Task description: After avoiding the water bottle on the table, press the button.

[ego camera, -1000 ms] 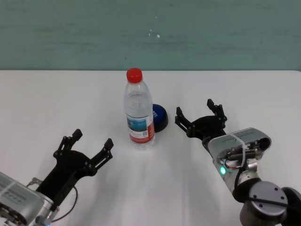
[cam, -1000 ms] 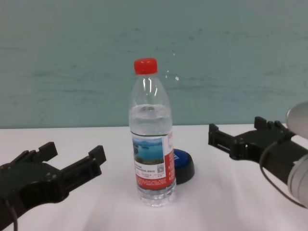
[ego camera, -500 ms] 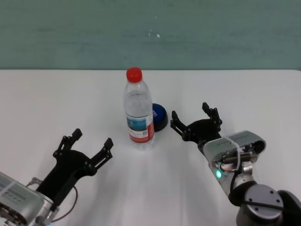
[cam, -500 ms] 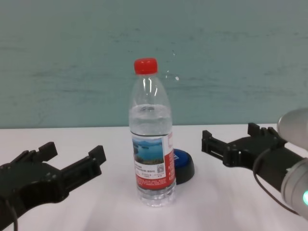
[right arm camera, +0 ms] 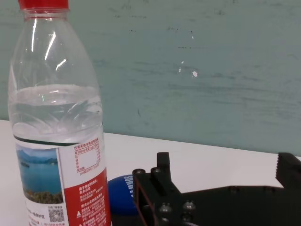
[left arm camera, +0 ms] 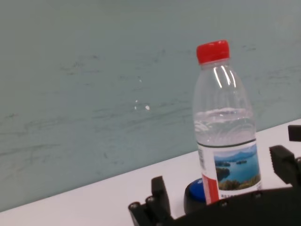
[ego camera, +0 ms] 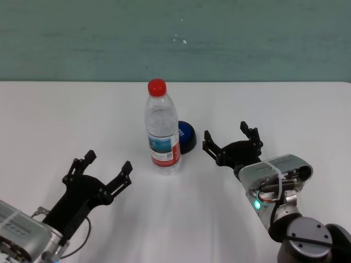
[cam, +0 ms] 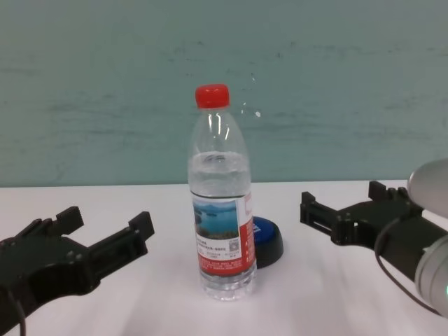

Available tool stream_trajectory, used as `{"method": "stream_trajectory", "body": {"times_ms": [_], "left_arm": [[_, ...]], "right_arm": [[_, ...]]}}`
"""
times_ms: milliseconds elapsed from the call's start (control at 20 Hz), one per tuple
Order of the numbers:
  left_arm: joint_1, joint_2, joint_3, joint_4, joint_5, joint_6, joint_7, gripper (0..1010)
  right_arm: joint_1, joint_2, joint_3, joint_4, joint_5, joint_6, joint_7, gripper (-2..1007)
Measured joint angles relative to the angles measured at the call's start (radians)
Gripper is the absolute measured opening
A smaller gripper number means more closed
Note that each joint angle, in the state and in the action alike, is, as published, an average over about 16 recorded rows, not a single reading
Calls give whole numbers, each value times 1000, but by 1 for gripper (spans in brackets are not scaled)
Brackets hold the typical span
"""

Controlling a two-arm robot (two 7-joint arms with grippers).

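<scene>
My right gripper (ego camera: 232, 142) hangs low over the plain white table (ego camera: 307, 109) with its black fingers spread wide and nothing between them. It sits at about three o'clock from the tall clear plastic water bottle with the red screw cap and lake-photo label (ego camera: 162, 131), and apart from it. I come in from this side because the bottle stands upright right in front of the low blue-domed button on its black base (ego camera: 186, 136), at roughly seven o'clock from it and just beside it, so a straight reach from my body would knock the bottle over.

From the right the button's dome is half exposed, and my nearer fingertip points towards it across a bare strip of table. My judgement is that the press calls for a short sideways approach at nine o'clock, then a downward touch on the dome.

My left gripper (ego camera: 100, 167) rests parked near the table's front edge, at about seven o'clock from the bottle, fingers also spread and holding nothing.
</scene>
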Motion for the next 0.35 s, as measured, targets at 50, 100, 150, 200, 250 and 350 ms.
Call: {"method": "stream_trajectory", "body": {"times_ms": [50,100,150,200,250,350], "left_arm": [[0,0,0,0,0,0,0,1010],[0,0,0,0,0,0,0,1010],[0,0,0,0,0,0,0,1010],[0,0,0,0,0,0,0,1010],[0,0,0,0,0,0,0,1010],[0,0,0,0,0,0,0,1010]], "right_arm": [[-1,0,0,-1,-1,1,-1,1004],[-1,0,0,-1,-1,1,-1,1004],[-2,-1,1,-2,-2,2,-2,1004],[-2,-1,1,-3,-3,2,-3,1004],[-2,-1,1,-3,-3,2,-3,1004],[-2,-1,1,-3,-3,2,-3,1004]]}}
